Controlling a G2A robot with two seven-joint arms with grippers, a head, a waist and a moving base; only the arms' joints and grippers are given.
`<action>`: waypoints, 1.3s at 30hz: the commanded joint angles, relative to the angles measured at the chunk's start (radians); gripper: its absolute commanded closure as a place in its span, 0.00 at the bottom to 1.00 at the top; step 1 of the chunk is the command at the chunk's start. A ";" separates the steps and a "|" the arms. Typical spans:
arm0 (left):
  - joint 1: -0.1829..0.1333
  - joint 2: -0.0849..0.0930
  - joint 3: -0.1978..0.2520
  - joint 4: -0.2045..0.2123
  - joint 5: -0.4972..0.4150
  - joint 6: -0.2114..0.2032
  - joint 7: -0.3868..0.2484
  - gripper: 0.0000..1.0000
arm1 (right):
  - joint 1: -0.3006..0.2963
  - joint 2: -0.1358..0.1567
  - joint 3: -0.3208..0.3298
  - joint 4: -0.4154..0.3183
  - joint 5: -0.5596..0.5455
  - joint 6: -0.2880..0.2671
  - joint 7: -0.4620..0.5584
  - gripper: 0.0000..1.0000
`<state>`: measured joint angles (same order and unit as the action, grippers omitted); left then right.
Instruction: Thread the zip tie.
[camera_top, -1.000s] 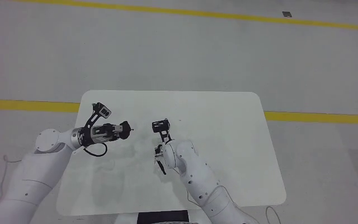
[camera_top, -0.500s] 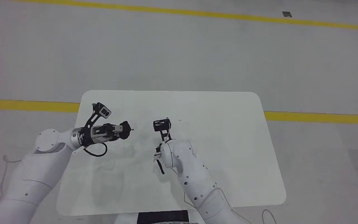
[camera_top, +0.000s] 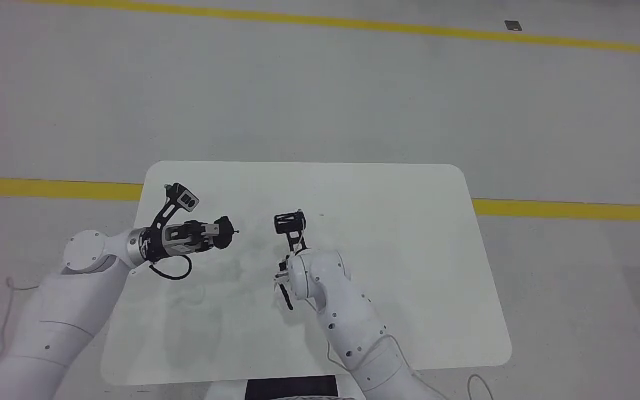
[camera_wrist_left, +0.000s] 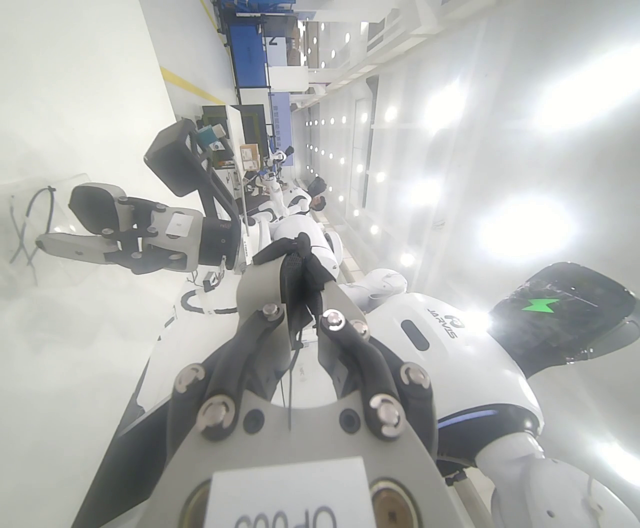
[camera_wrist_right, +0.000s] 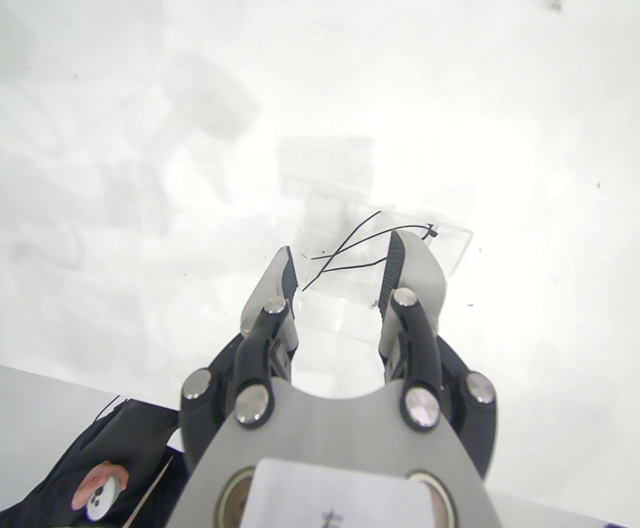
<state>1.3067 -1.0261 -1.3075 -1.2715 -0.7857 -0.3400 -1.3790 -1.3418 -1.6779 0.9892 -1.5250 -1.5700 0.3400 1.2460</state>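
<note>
- The left gripper (camera_wrist_left: 300, 260) has its jaws closed tight on one black zip tie (camera_wrist_left: 290, 395). The tie's thin tail runs back between the jaws. This gripper is held off to the side, apart from the clear tray (camera_wrist_right: 452, 240).
- The right gripper (camera_wrist_right: 340, 250) has its jaws spread wide and holds nothing. It is poised right over the clear tray.
- Loose zip ties (camera_wrist_right: 350, 245), thin and black, lie crossed inside the clear tray. There are at least two, but an exact count cannot be made.
- One clear tray sits on the white tabletop (camera_top: 420, 220).
</note>
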 joint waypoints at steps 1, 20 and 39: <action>0.000 0.000 0.000 0.000 0.000 0.000 0.000 1.00 | -0.008 -0.001 -0.001 -0.016 0.000 0.000 -0.006 0.62; 0.000 0.000 0.000 0.000 0.000 0.000 0.000 1.00 | -0.027 0.020 0.022 -0.035 0.000 0.000 -0.013 0.69; 0.000 0.000 0.000 0.000 0.000 0.000 0.000 1.00 | 0.037 0.000 -0.026 0.106 0.000 0.000 -0.020 0.72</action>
<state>1.3067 -1.0261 -1.3075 -1.2715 -0.7857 -0.3400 -1.3790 -1.3074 -1.6769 0.9646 -1.4251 -1.5700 0.3400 1.2260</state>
